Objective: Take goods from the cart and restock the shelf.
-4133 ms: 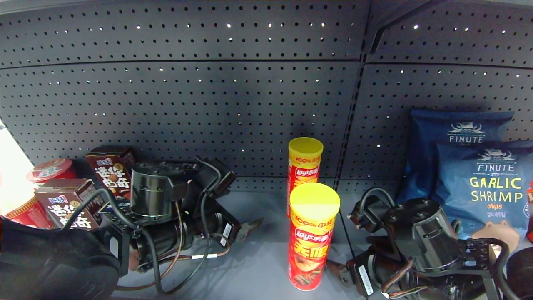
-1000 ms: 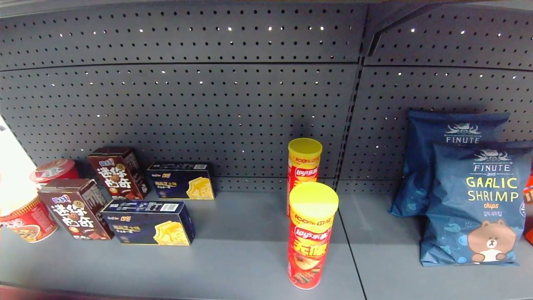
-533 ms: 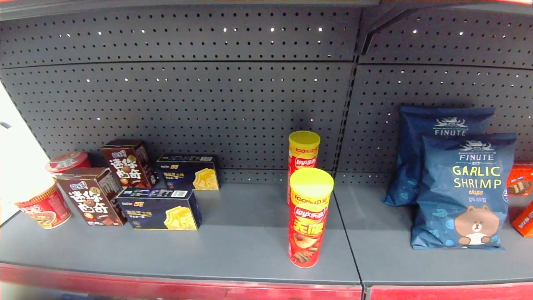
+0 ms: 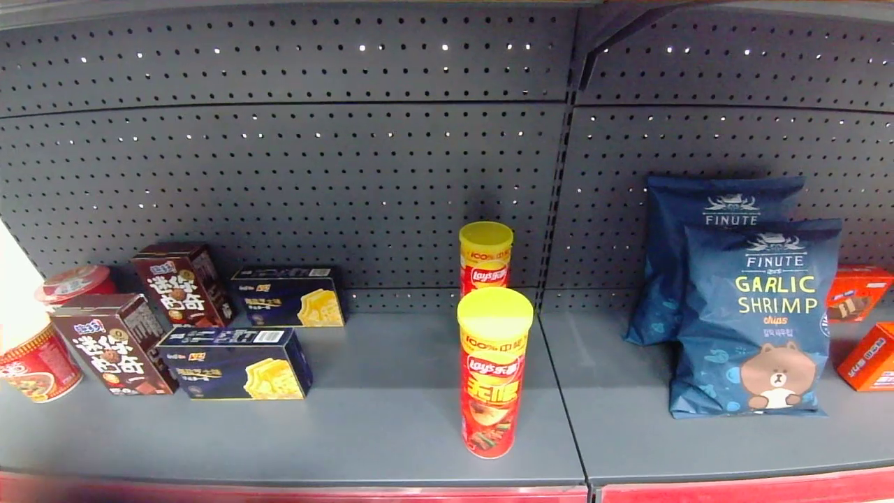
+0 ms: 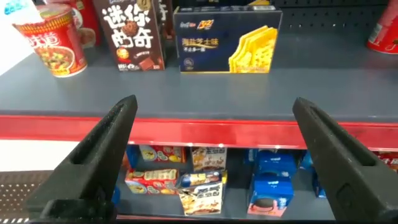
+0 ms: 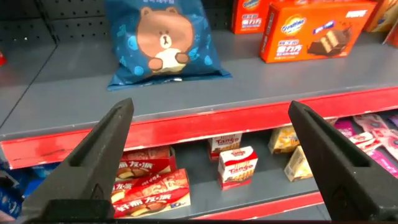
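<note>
The grey shelf (image 4: 391, 426) runs across the head view with a red front lip (image 4: 279, 492) and a perforated back panel (image 4: 279, 175) behind it; the goods stand in pairs along it, one before the other

To the right of the panel seam, two blue garlic shrimp chip bags stand upright, the front bag (image 4: 758, 321) overlapping the rear bag (image 4: 698, 209), which leans on the back panel

The left gripper (image 5: 214, 102) hangs in front of the red lip with its fingers spread wide and nothing between them, facing the stretch below the navy box and the brown box. The right gripper (image 6: 211, 104) is likewise wide apart and holds nothing, facing the lip below the bear-printed bag. Both wrist views show a lower shelf (image 5: 205, 186) under the lip, stocked with small packs

Near the middle, two red chip cans with yellow lids stand upright, the front can (image 4: 494, 374) close to the lip and the rear can (image 4: 485, 257) by the back panel

To the left lie two navy boxes, front (image 4: 234, 363) and rear (image 4: 288, 297), then two brown boxes standing upright, front (image 4: 112, 346) and rear (image 4: 183, 285)

At the far right edge are two orange boxes (image 4: 869, 356), at the far left two red cup noodles (image 4: 31, 370)
</note>
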`<state>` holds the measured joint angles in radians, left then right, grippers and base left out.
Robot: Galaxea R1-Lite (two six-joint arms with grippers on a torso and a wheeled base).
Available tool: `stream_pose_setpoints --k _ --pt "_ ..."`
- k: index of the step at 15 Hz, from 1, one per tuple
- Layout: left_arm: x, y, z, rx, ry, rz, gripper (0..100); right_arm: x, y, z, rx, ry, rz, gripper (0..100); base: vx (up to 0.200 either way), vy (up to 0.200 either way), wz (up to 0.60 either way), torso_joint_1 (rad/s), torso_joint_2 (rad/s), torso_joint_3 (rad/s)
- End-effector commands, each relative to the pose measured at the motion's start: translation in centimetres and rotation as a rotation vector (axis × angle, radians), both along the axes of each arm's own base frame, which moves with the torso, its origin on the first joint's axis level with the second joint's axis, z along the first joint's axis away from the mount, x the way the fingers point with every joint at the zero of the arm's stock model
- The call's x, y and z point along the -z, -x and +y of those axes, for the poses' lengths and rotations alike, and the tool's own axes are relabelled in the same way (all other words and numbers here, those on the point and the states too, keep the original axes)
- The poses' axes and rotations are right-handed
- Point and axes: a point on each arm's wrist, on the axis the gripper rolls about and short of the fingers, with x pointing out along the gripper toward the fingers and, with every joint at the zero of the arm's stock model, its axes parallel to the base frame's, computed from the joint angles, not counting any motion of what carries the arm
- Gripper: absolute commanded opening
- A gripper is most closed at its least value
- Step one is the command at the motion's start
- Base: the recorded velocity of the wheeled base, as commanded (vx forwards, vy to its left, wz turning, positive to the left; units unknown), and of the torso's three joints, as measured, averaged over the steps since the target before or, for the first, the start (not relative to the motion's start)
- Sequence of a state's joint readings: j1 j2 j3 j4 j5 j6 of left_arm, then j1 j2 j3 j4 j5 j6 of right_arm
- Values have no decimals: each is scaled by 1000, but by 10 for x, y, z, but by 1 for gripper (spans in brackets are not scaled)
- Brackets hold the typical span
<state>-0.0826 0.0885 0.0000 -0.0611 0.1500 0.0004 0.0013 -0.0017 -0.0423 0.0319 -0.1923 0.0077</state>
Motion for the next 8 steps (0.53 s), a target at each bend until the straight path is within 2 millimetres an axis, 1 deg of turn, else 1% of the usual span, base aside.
stream_pose_setpoints --k 1,8 --pt "0 0 0 -2 0 5 100 0 0 0 -1 0 1 100 0 0 0 0 0 0" --pt "0 0 0 -7 -9 5 100 0 0 0 -1 2 2 100 0 0 0 0 0 0"
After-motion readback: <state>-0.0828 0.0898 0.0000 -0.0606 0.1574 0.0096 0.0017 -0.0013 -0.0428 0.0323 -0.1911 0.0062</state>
